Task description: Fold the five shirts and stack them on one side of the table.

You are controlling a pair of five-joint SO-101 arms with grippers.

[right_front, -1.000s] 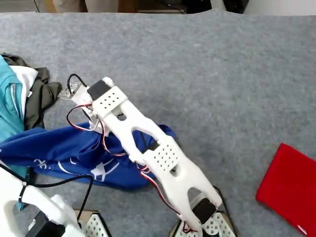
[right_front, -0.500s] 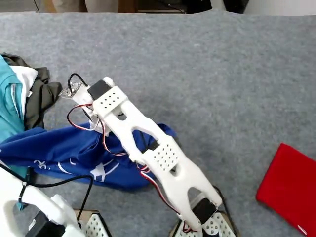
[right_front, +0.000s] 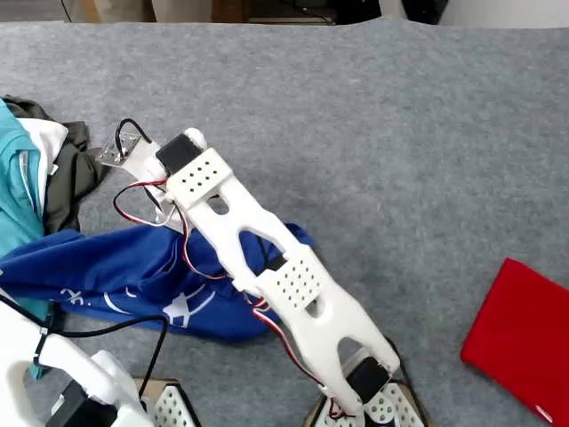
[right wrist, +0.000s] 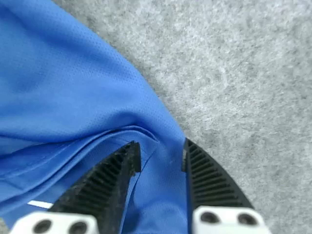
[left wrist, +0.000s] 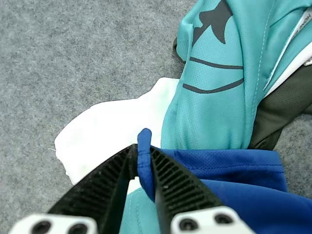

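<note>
Left gripper (left wrist: 141, 152) clamped on pinch of blue shirt (left wrist: 219, 170), just beside teal shirt (left wrist: 219, 73). Right gripper (right wrist: 161, 148) apart, straddling blue hem. Shirt crumpled, lower left of high view. Step: likely spreading. Next: close right, draw corners apart. Open bench (right_front: 400, 133) centre; red shirt (right_front: 524, 342) lower right.

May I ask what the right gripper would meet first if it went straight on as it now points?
Most likely the blue shirt: the open right gripper has its folded edge between the jaws, though depth is hard to judge.
</note>
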